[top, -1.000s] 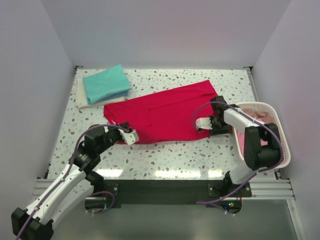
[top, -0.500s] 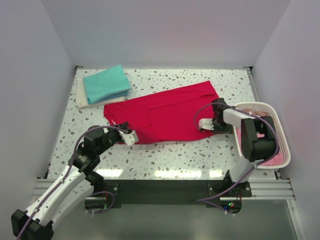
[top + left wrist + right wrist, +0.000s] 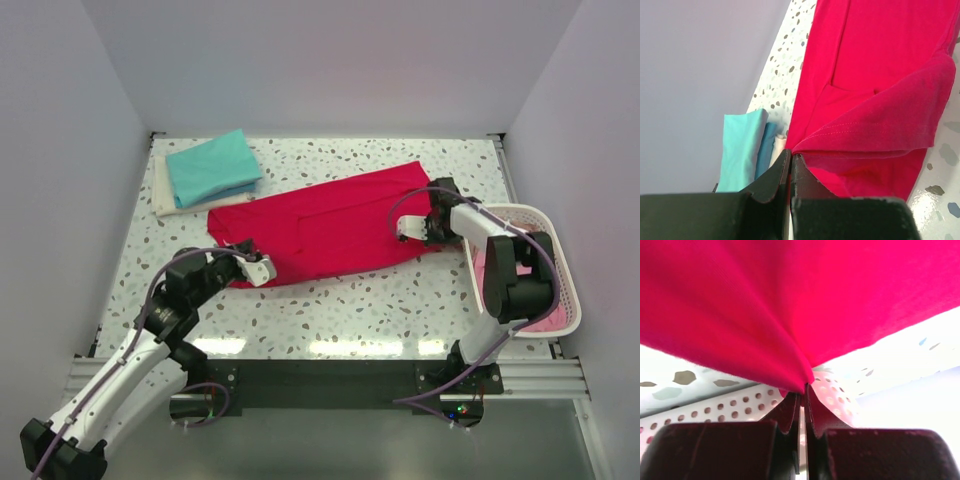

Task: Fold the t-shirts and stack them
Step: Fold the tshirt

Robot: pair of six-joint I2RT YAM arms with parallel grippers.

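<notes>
Near edge, left side: left hand [image 3: 262, 268] raised well over the speckled bench [image 3: 330, 305]. Fingers pressed together, pinching the near-left corner of the red t-shirt [image 3: 330, 225]. Left wrist view confirms it: the left hand [image 3: 790, 152] has its tips closed on a hemmed edge, and a flap of the red t-shirt [image 3: 880, 75] is turned back over the cloth below.

Near right: right hand [image 3: 408, 228] at the shirt's right edge, just beside the white mesh basket [image 3: 562, 262]. In the right wrist view the right hand [image 3: 805, 387] is clamped tight on a gathered pinch of the red t-shirt [image 3: 790, 300]; cloth fans up and away from the tips. The basket's perforated wall [image 3: 730, 405] shows below it.

Mid bench: red t-shirt spread slantwise between the two hands, mostly flat.

Right edge: pink t-shirts [image 3: 545, 320] lie inside the basket.

Far left corner: teal t-shirt [image 3: 212, 165], folded, lying on a cream t-shirt [image 3: 165, 197]. The stack is just beside the red shirt's far-left corner; contact unclear.
</notes>
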